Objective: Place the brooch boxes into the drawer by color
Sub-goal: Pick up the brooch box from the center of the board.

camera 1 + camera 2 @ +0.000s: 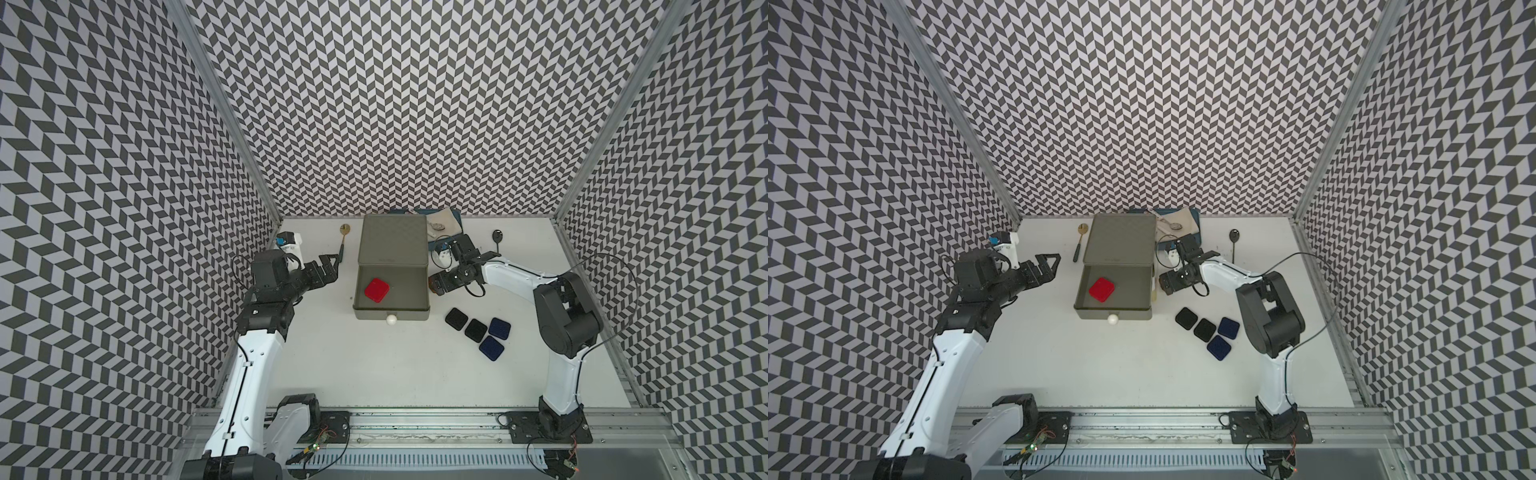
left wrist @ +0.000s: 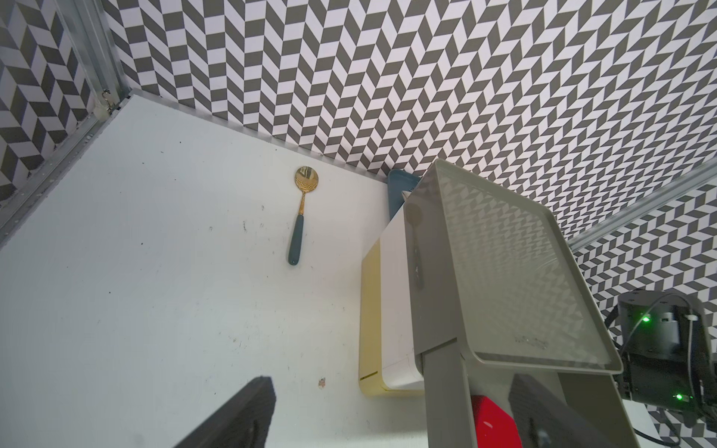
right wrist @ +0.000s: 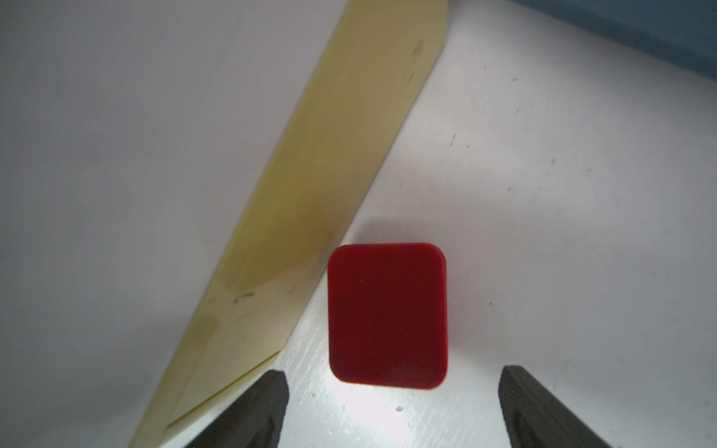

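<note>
Reaching low along the right side of the drawer [image 1: 394, 239], the right gripper [image 1: 434, 286] has its jaws spread wide and holds nothing. A red brooch box [image 3: 388, 316] lies flat on the table just ahead of its fingers [image 3: 267, 403], in line with the gap and touched by neither. The wide spread looks meant to straddle that box. The box sits close to the pale yellow bottom tier [image 3: 310, 194], which likely explains the low approach from the side. The grey top tier [image 1: 399, 314] is pulled out toward the near edge with the other red box [image 1: 377, 289] lying in it, so red seems to belong there and the table box should join it. The left gripper [image 1: 332, 268] hangs to the left of the drawer, fully open and empty, probably parked clear. Two black boxes [image 1: 456, 319] and two dark blue boxes [image 1: 499, 327] wait in a tight cluster at near right, well apart from the drawer. Both top views hide the table box under the right gripper, and only the right wrist view shows it. That view misses the open tier entirely. The left wrist view alone shows the tiers stacked, with the white middle tier [image 2: 395, 291] between grey and yellow, plus the gold spoon [image 2: 300, 217] and an edge of the blue tray [image 2: 399, 186] behind. Only the top views show the waiting cluster.
</note>
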